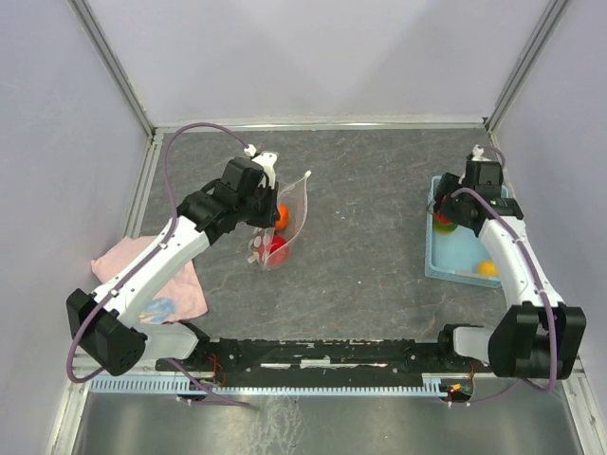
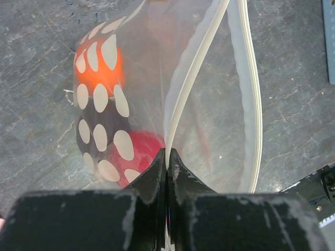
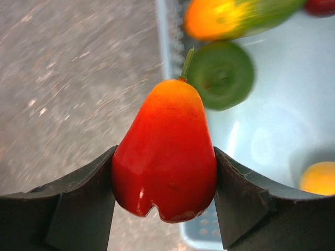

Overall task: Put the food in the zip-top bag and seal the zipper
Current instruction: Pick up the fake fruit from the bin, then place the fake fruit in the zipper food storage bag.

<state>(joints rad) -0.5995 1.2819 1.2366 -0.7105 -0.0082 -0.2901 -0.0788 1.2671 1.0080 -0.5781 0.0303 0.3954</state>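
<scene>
Over on the left side of the table (image 1: 370, 237), the zip-top bag (image 1: 289, 220) stands with its mouth open, and we can see an orange fruit (image 2: 98, 63) and a red fruit (image 2: 140, 151) inside it. Our left gripper (image 2: 166, 157) is pinched tight on the zipper (image 2: 194, 78), holding that edge up. Across the table, our right gripper (image 3: 165, 175) is clamped around a red-orange pear-shaped fruit (image 3: 165, 141), right over the rim of the light-blue basket (image 3: 272, 130). Sitting in the basket are a green fruit (image 3: 222, 76), a mango (image 3: 220, 18) and a yellow fruit (image 3: 319, 178). A pink cloth (image 1: 152, 275) lies under the left arm.
</scene>
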